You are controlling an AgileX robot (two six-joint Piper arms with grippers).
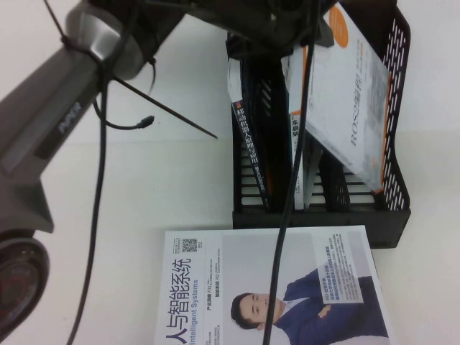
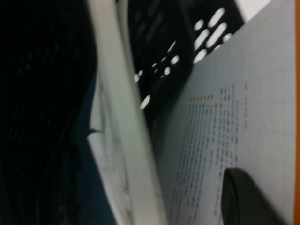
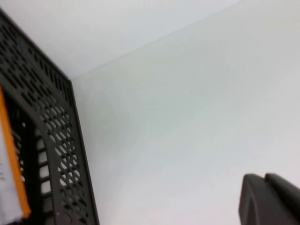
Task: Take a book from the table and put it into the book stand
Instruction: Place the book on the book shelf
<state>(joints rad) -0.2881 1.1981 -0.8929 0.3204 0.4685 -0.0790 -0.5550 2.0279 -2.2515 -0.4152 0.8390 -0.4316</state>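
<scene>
High view shows the book (image 1: 348,100) tilted in the right-hand slot of the book stand (image 1: 397,194) — its lower corner is down between the dividers, its top leans left toward the middle of the stand, so it is not yet seated upright. The left end effector (image 1: 316,32) sits at the book's top edge, mostly hidden under the arm; in the left wrist view 1 dark finger (image 2: 246,197) lies flat on the printed cover, so it looks clamped on the book. 2 other volumes stand in the neighbouring slots, a dark teal book (image 1: 251,140) and a white one (image 1: 297,144).

Judged from here, the risk is release while the book leans: it may flop against the neighbouring volumes or jam its corner on a divider. The dangling cable (image 1: 287,215) crosses the slot mouth and could snag.

Room is tight inside the stand, open to its right. The right end effector (image 3: 272,201) hangs closed over bare tabletop (image 3: 187,117) just beside the stand's outer wall. A portrait book (image 1: 273,287) lies flat in front, near the stand's base.
</scene>
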